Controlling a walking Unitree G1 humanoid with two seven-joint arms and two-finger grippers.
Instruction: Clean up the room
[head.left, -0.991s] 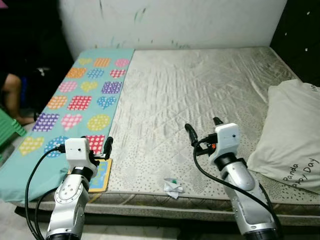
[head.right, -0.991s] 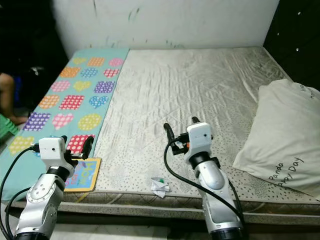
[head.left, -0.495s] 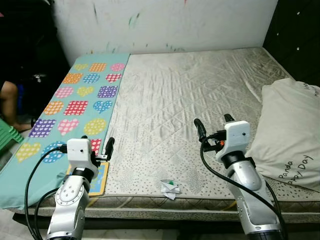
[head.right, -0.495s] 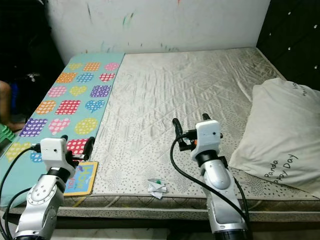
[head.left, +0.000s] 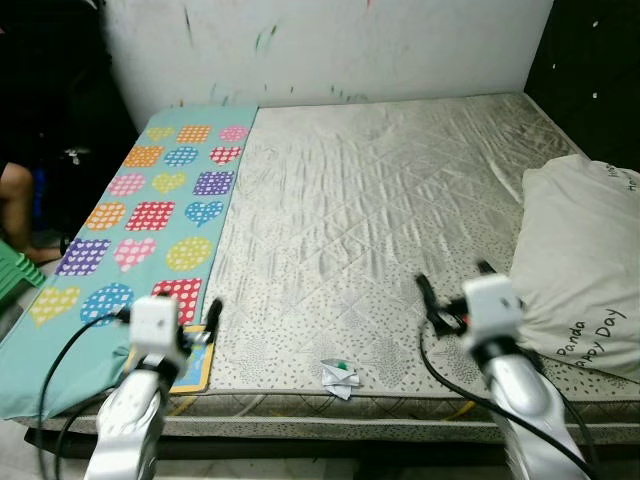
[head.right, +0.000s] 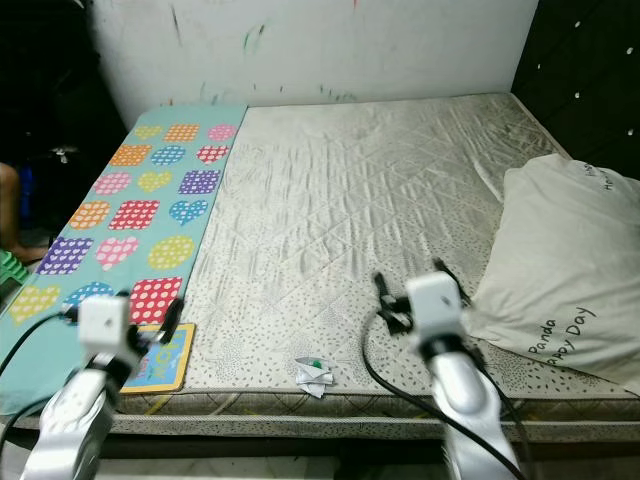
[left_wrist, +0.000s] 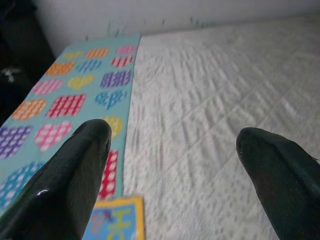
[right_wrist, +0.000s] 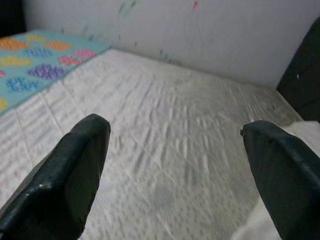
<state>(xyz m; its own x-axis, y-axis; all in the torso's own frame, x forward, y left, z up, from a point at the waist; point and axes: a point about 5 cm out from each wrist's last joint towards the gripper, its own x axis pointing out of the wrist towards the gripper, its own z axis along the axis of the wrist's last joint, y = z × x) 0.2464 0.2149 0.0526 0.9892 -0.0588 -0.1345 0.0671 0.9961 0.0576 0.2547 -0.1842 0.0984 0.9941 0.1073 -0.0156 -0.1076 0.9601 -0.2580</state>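
A crumpled white wrapper (head.left: 342, 376) lies near the front edge of the bare mattress (head.left: 380, 190). A colourful children's book (head.left: 196, 361) rests at the front corner of the teal heart-patterned mat (head.left: 150, 215). My left gripper (head.left: 185, 320) hovers open well above the book, nothing between its fingers; its wrist view looks along the mat (left_wrist: 80, 85) and mattress. My right gripper (head.left: 455, 282) is open and empty over the mattress, right of the wrapper and beside the white pillow (head.left: 585, 260). Both arms look blurred.
A white wall (head.left: 330, 45) runs along the far side of the bed. A dark panel (head.left: 600, 70) stands at the right. At the far left sits part of a person (head.left: 15, 195) beside a green plastic item (head.left: 15, 272).
Both arms have dropped lower in the picture and blurred; the right gripper went down and to the right, toward the pillow. The camera has also shifted slightly.
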